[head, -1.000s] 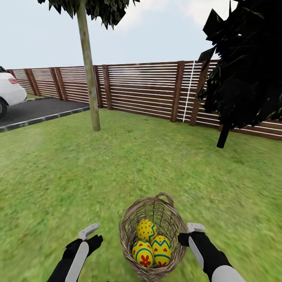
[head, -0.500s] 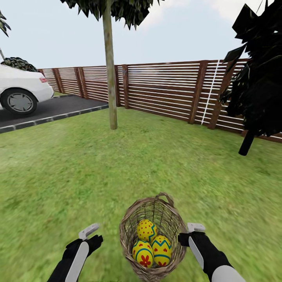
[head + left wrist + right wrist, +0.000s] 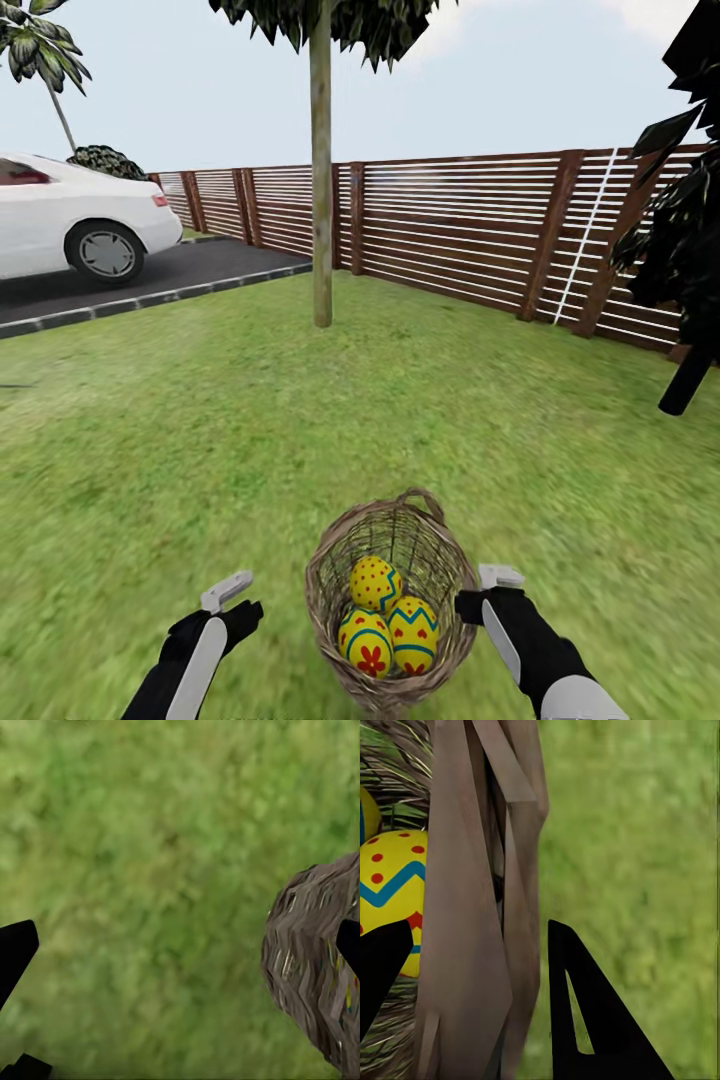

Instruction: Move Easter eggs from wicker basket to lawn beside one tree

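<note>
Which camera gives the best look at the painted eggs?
The head view: all three eggs lie in plain sight inside the basket. The right wrist view catches part of one egg behind the wicker. The left wrist view shows just the basket's outside.

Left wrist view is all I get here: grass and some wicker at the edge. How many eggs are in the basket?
Observer: Three eggs lie in the basket, per the head view.
Operator: Is the right pincer on it?
Observer: Yes. The right pincer straddles the basket's wall, one finger inside by an egg and one outside.
Operator: Any tree close by?
Observer: Not close. A pale-trunked tree stands well ahead across the lawn, near the fence.
</note>
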Tool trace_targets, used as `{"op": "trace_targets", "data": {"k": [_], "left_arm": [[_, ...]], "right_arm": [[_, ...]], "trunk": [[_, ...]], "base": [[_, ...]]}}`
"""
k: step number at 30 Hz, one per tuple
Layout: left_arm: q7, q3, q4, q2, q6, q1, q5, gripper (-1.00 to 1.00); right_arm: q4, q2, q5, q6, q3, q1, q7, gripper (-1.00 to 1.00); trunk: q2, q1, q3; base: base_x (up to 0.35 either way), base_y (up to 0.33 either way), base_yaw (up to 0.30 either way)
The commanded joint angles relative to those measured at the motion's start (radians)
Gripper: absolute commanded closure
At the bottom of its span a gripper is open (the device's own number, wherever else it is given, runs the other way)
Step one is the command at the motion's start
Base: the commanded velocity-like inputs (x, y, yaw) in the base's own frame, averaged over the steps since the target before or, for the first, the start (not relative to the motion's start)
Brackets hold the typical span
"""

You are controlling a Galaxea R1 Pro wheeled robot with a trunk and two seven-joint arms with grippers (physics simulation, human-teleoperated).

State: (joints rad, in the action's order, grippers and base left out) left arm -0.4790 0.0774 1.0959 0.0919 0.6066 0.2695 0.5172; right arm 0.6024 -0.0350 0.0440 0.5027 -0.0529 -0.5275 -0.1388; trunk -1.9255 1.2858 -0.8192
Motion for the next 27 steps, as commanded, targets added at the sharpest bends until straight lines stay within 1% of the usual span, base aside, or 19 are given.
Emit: {"op": "trace_targets", "data": {"k": [1,3,4,12,21,24,27], "left_arm": [[-0.007,0.002,0.001,-0.004,0.002,0.000,0.011,-1.00],[-0.007,0.001,0.001,-0.009,0.002,0.000,0.012,-1.00],[-0.007,0.001,0.001,-0.010,0.002,0.000,0.012,-1.00],[-0.007,0.001,-0.001,-0.011,0.001,0.000,0.012,-1.00],[-0.007,-0.001,-0.001,-0.009,0.001,0.000,0.015,-1.00],[-0.006,-0.002,-0.034,-0.007,0.000,0.000,0.014,-1.00],[-0.006,-0.003,-0.041,-0.009,-0.029,0.000,0.014,-1.00]], "right_arm": [[0.014,-0.001,0.010,0.033,-0.003,0.000,-0.004,1.00],[0.022,0.000,0.010,0.065,-0.004,0.000,-0.004,1.00],[0.023,0.000,0.010,0.069,-0.004,0.000,-0.004,1.00],[0.023,-0.002,0.011,0.073,-0.003,0.000,-0.004,1.00],[0.023,-0.002,0.010,0.073,-0.002,0.000,-0.005,1.00],[0.022,-0.002,0.010,0.073,-0.002,0.000,-0.004,1.00],[0.022,-0.003,0.009,0.073,-0.002,0.000,-0.005,1.00]], "trunk": [[0.000,0.000,-0.001],[0.000,0.000,-0.001],[0.000,0.000,-0.001],[0.000,0.000,-0.001],[0.000,0.000,-0.001],[0.000,0.000,-0.001],[0.000,0.000,-0.001]], "base": [[0.097,0.000,0.010],[0.244,0.000,0.004],[0.307,0.000,0.001],[0.331,0.033,0.000],[0.313,0.200,0.000],[0.305,0.217,0.000],[0.305,0.208,0.000]]}}
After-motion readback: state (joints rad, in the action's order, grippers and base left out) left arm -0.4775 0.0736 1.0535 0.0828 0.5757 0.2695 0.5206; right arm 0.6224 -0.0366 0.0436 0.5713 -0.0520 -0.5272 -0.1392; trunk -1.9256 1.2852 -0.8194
